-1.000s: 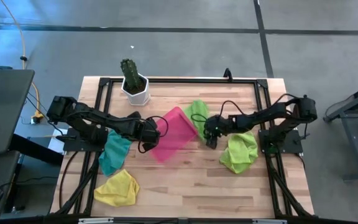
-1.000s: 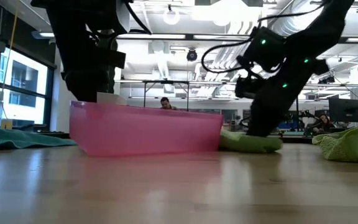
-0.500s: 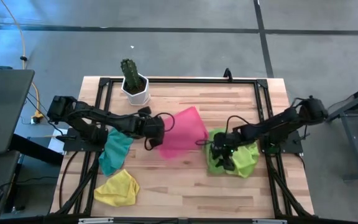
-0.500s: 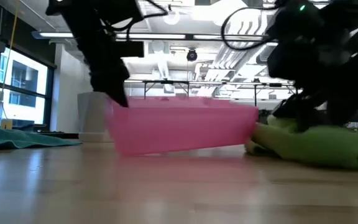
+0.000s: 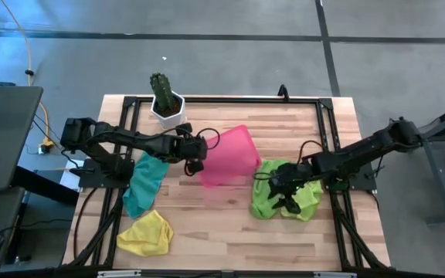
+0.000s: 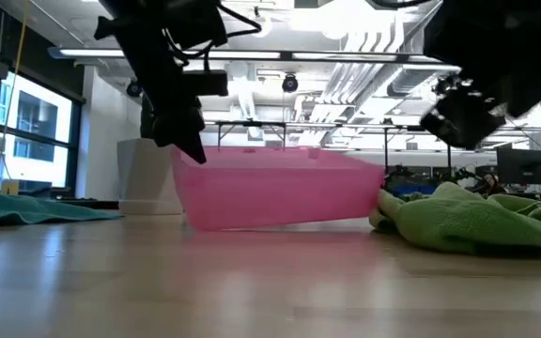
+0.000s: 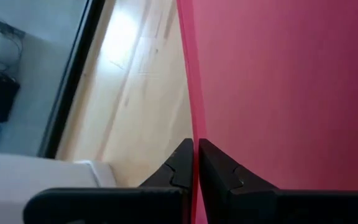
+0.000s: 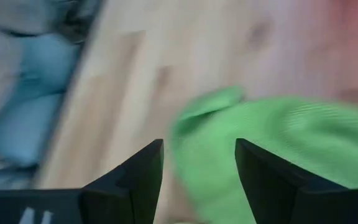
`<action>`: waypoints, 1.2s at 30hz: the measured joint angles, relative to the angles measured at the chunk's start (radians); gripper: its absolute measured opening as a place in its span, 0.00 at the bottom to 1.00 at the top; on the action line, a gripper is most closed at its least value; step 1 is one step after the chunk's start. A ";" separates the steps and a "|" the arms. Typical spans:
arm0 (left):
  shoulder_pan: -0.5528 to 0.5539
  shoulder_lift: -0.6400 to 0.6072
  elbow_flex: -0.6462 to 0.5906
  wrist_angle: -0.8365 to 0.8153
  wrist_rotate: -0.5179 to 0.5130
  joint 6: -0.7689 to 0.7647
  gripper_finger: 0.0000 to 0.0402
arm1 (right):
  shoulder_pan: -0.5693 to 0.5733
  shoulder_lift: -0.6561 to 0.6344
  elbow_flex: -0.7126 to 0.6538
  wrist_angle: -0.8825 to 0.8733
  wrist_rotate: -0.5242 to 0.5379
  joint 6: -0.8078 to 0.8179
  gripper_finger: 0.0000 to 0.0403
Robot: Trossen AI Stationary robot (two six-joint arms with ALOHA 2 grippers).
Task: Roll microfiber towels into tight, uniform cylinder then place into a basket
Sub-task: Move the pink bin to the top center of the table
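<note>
We see the left gripper (image 7: 195, 163) pinching the pink basket (image 5: 229, 157) wall (dragged toward the far edge); right gripper (image 8: 199, 163) spread over green towels (image 5: 287, 198)

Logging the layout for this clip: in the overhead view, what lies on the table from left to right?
yellow towel → teal towel → cactus pot → left gripper, shut on the rim of the pink basket → right gripper, open over the lime green towels.
</note>
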 joint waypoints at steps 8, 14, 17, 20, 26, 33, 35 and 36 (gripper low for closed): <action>0.068 0.003 0.000 0.109 0.001 0.189 0.01 | -0.031 0.012 0.000 -0.069 0.590 -0.066 0.48; 0.109 0.003 0.000 0.207 0.004 0.360 0.01 | -0.080 0.084 0.002 -0.059 0.532 -0.029 0.48; 0.123 0.003 0.000 0.227 0.008 0.412 0.01 | -0.081 0.144 0.002 -0.042 0.472 -0.008 0.48; 0.138 0.003 0.000 0.232 0.022 0.424 0.01 | -0.074 0.209 0.002 -0.020 0.392 -0.005 0.48; 0.167 0.003 0.000 0.240 0.083 0.425 0.01 | -0.052 0.290 0.002 0.094 0.216 -0.005 0.48; 0.193 0.003 0.000 0.245 0.090 0.425 0.01 | -0.045 0.279 0.002 0.157 0.193 -0.097 0.48; 0.193 0.003 0.000 0.244 0.090 0.422 0.01 | -0.045 0.273 0.005 0.168 0.193 -0.118 0.48; 0.193 0.003 0.000 0.245 0.090 0.418 0.01 | -0.045 0.266 0.008 0.159 0.193 -0.131 0.48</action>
